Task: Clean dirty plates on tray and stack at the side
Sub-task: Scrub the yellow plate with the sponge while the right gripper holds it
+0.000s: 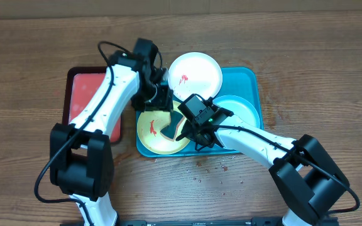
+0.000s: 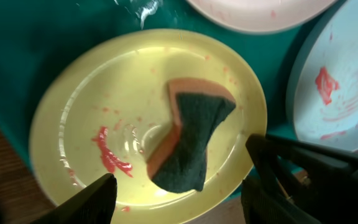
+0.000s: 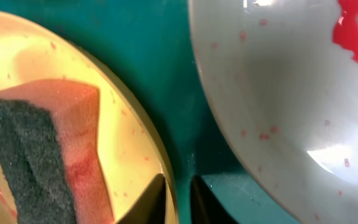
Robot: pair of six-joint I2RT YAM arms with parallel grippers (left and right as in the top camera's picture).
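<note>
we are holding our left gripper [image 2: 178, 202] open above the sponge [image 2: 191, 137] lying on the lime-green plate [image 2: 86, 93]. our right gripper [image 3: 174, 202] is slightly open around that plate's rim. the white plate [image 1: 197, 72] and mint plate [image 1: 241, 110] are sitting beside it, all in the turquoise tray [image 1: 249, 75].

A large turquoise-blue rectangular plastic tray [image 1: 245, 80] with rounded corners and a raised rim lies at mid-frame; a small round white plastic plate [image 1: 200, 69], smeared red left of its middle, overlaps the tray's upper rim; a lime-green-rimmed round plastic plate [image 1: 149, 135], streaked red at its left, fills the lower left corner; a pale mint-green-rimmed round plastic plate [image 1: 241, 108], also red-smeared, lies at the right.
</note>
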